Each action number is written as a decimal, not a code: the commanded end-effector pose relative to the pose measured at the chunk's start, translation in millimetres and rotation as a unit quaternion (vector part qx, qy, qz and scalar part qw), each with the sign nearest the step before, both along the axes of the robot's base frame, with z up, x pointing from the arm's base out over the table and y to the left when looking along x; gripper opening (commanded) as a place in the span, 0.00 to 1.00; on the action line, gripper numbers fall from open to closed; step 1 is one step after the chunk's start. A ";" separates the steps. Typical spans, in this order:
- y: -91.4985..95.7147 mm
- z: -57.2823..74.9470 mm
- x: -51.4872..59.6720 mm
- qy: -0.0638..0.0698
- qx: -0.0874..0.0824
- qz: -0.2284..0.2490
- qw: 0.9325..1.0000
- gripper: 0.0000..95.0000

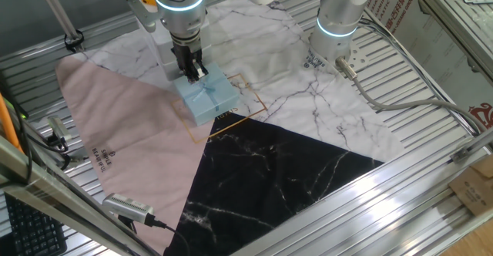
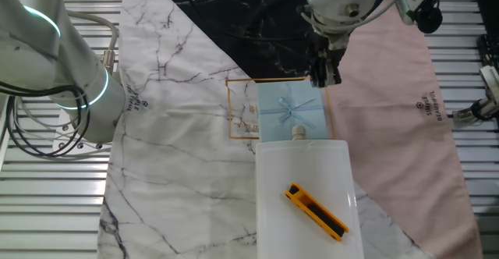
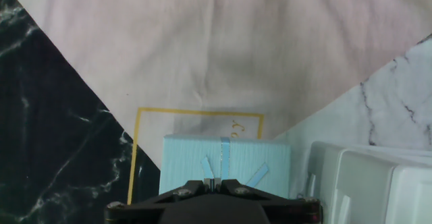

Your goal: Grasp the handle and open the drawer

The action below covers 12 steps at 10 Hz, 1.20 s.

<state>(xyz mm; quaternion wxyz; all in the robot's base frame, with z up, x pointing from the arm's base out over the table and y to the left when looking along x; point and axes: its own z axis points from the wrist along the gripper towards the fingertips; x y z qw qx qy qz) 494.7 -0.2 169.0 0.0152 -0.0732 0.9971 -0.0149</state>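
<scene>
The drawer [image 1: 209, 100] is in the white unit beside a small light-blue flat box lying on the cloth inside a gold-lined square [image 2: 234, 111]. It also shows in the other fixed view [image 2: 273, 115] and in the hand view [image 3: 182, 166]. The handle [image 2: 293, 112] is the pale round knob on the front of the white unit. In the hand view the blue box's ribbon tails run in under my fingertips and the knot is hidden. My gripper [image 3: 211, 181] hangs a little above the box, over its top [image 1: 194, 72] [image 2: 323, 76]. Its jaws are together and I see nothing clearly held between them.
The taller white translucent drawer unit stands right beside the blue box, with an orange and black tool [image 2: 316, 211] on it. It also shows in the hand view [image 3: 368, 183]. A second arm's base [image 1: 339, 25] stands on the marble cloth. Metal rails edge the table.
</scene>
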 end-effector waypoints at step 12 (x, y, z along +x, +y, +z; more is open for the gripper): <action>0.0 -8.5 -42.9 0.004 -0.010 0.168 0.986 0.00</action>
